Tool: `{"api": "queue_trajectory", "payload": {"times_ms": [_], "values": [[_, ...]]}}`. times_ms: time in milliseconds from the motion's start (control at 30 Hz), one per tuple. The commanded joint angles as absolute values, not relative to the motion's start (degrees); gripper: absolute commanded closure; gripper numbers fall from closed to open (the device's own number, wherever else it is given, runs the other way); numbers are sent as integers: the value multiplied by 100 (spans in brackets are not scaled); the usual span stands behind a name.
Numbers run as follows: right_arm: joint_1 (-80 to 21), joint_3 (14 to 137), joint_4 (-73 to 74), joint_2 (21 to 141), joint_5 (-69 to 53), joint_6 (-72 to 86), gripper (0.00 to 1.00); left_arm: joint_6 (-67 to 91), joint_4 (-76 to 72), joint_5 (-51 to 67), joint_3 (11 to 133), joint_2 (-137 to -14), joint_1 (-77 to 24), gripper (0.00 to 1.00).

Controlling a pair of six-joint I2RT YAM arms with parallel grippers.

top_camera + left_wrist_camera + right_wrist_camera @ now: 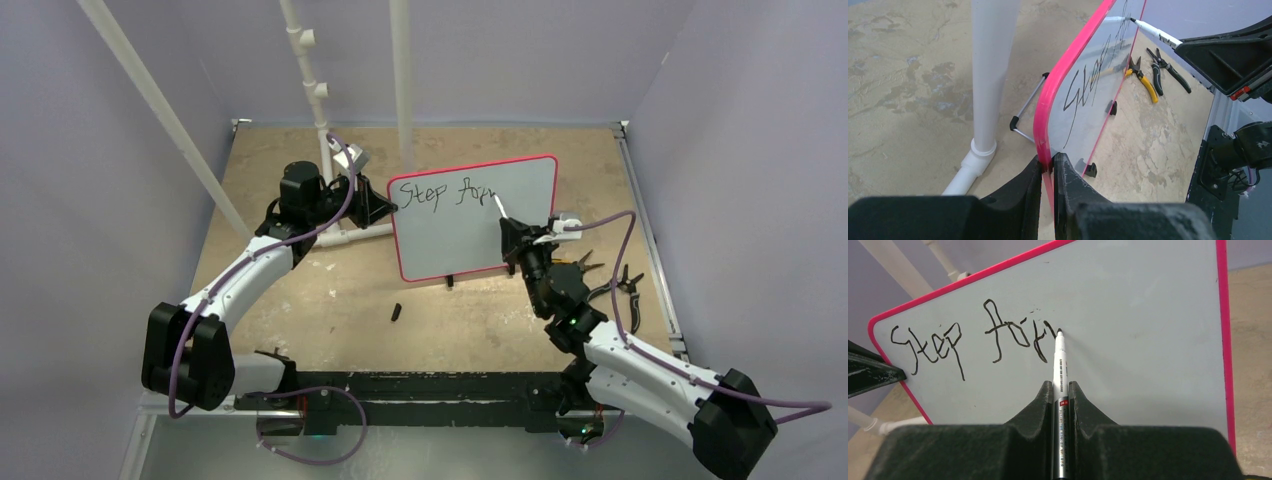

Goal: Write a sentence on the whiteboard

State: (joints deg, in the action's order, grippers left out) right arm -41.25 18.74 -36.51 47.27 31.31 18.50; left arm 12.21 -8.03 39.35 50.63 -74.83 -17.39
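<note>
The whiteboard (470,240), white with a pink-red frame, stands tilted mid-table on small black feet. My left gripper (385,208) is shut on its left edge; in the left wrist view the jaws (1048,162) pinch the pink frame (1068,65). My right gripper (512,232) is shut on a white and silver marker (1059,370), its tip touching the board (1148,340). The sentence (973,340) reads "Step for" in black on one line, the tip at its right end. It also shows in the top view (445,193) and the left wrist view (1093,80).
White pipe posts (320,100) and a pipe elbow (973,160) stand behind the board's left side. A small black cap (396,312) lies on the table in front. Pliers and cutters (615,282) lie at the right, also in the left wrist view (1148,75).
</note>
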Motion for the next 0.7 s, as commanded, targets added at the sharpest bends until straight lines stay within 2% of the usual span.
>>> {"api": "queue_trajectory", "payload": {"times_ms": [0,667], "values": [[-4109,2156,-3962,4760,3401,1573,100,1037,-789,3932,4993,-7471,-1811,100],[-4113,1956,-3586,4658,3578,1875,100,1049,-786,3934,5002,-7471,-1819,100]]}}
